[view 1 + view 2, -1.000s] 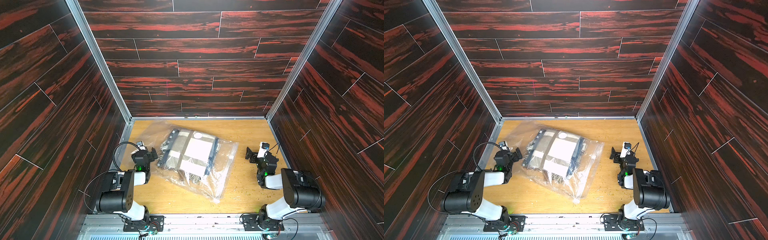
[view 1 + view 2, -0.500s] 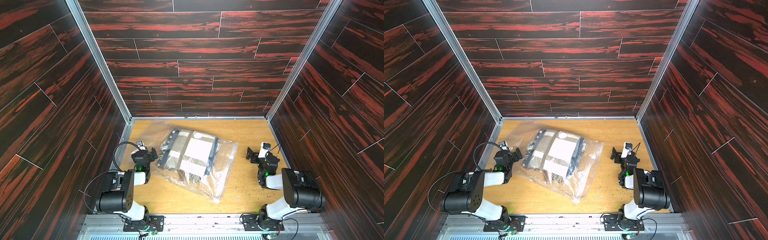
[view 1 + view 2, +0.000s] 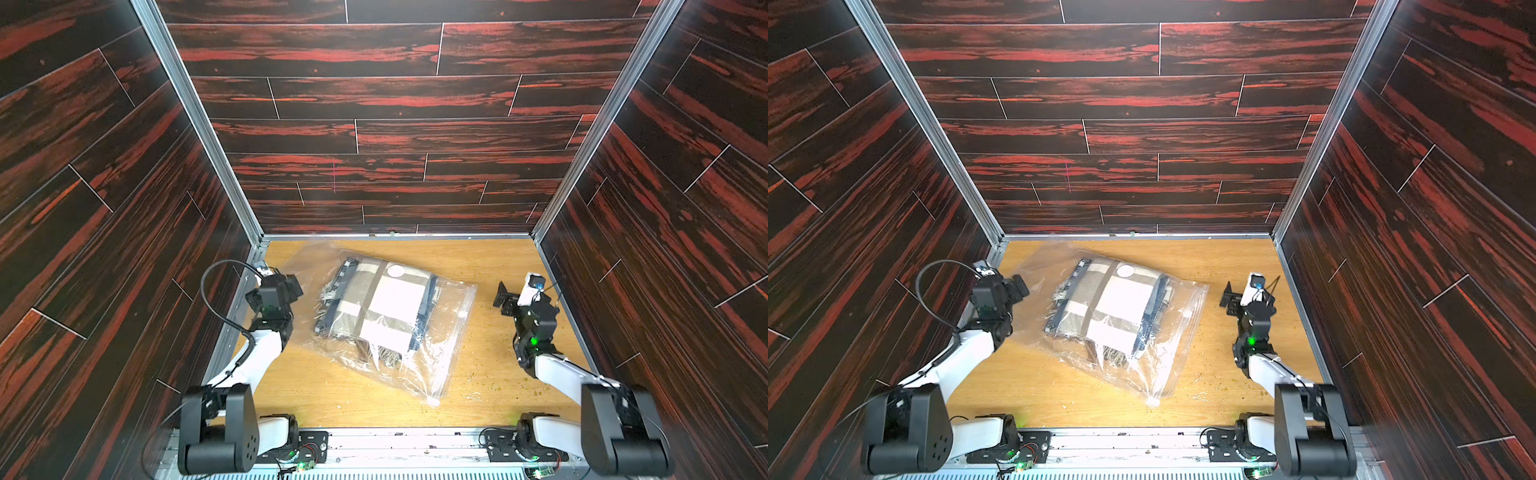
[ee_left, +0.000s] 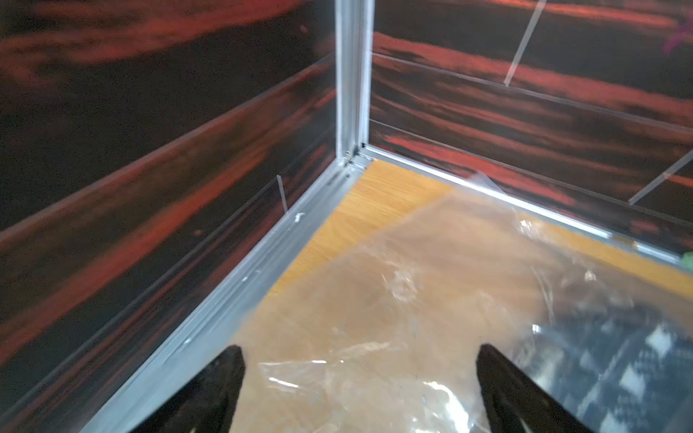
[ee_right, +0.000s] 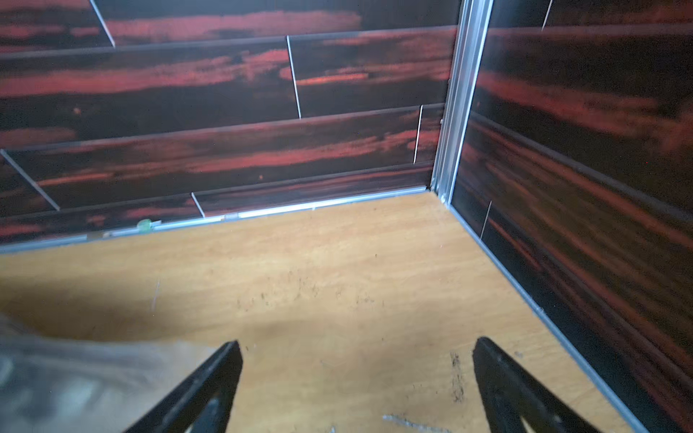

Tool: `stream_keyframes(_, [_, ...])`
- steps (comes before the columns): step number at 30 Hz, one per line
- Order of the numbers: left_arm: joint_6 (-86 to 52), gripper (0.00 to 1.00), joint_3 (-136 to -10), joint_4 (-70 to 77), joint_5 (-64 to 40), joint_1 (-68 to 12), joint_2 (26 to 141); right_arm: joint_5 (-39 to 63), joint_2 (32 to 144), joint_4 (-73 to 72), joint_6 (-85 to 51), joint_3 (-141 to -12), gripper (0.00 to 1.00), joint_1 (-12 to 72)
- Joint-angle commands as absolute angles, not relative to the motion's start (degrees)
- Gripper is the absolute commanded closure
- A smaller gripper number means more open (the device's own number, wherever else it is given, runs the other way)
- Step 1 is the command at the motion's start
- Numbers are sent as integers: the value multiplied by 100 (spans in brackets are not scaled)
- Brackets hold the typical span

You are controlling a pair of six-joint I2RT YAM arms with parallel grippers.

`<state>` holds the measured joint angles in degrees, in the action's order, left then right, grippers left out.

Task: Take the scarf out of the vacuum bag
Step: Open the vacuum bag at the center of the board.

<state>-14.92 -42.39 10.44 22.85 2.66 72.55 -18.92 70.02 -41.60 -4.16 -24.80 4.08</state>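
Observation:
The vacuum bag [image 3: 440, 361] [image 3: 1167, 353] lies flat and crinkly in the middle of the wooden floor. The folded checked scarf [image 3: 374, 316] [image 3: 1104, 311] is inside it, under the round white valve disc [image 3: 395, 271]. The white slider clip [image 3: 432, 401] sits at the bag's near corner. My left gripper [image 3: 291, 286] [image 4: 360, 348] hangs open over the bag's left plastic margin, with the scarf [image 4: 618, 367] just beside it. My right gripper [image 3: 503, 297] [image 5: 358, 341] is open over bare floor, right of the bag's edge [image 5: 75, 375].
Dark red-streaked walls with aluminium frame rails [image 3: 386, 236] close in the floor on three sides. Small crumbs [image 3: 490, 382] speckle the floor near the right arm. The arm bases stand on a metal rail [image 3: 395, 440] at the front.
My left arm has lifted, carrying its gripper a little up and toward the back left corner. The right gripper has risen slightly. The bag has not moved.

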Motion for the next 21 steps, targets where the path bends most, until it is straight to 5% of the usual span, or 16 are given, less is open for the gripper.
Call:
stream_keyframes(1, [-1811, 2, -4614, -334, 2439, 65, 6899, -2728, 6682, -2319, -709, -3096, 2, 663])
stream_keyframes(15, [-2299, 0, -6030, -2444, 1657, -1397, 6334, -2549, 5383, 869, -1524, -4059, 2, 1124])
stream_keyframes(21, [-2610, 0, -6567, -3188, 2340, -2586, 6434, -2054, 5199, 2229, -2162, -4474, 2, 1129])
